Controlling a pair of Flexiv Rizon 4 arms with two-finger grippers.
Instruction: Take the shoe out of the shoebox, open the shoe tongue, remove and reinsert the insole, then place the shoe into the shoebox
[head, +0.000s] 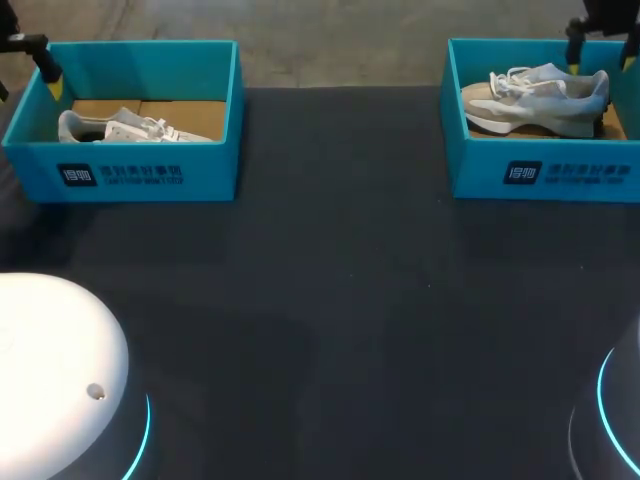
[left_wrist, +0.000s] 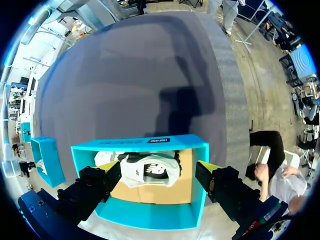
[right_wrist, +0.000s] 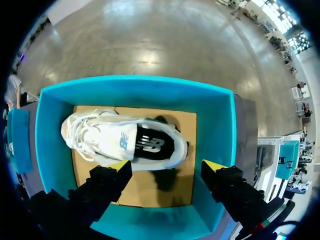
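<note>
Two teal shoeboxes stand at the table's far edge. The left shoebox holds a white shoe lying on brown cardboard. Above that box hangs my left gripper, open, its fingers spread high up, clear of the shoe. The right shoebox holds a white and beige shoe. My right gripper hangs over it, open, its yellow tips above the heel end of the shoe and nothing held.
The dark table stretches between the boxes and the front edge. The rounded bases of my arms sit at the front left and front right.
</note>
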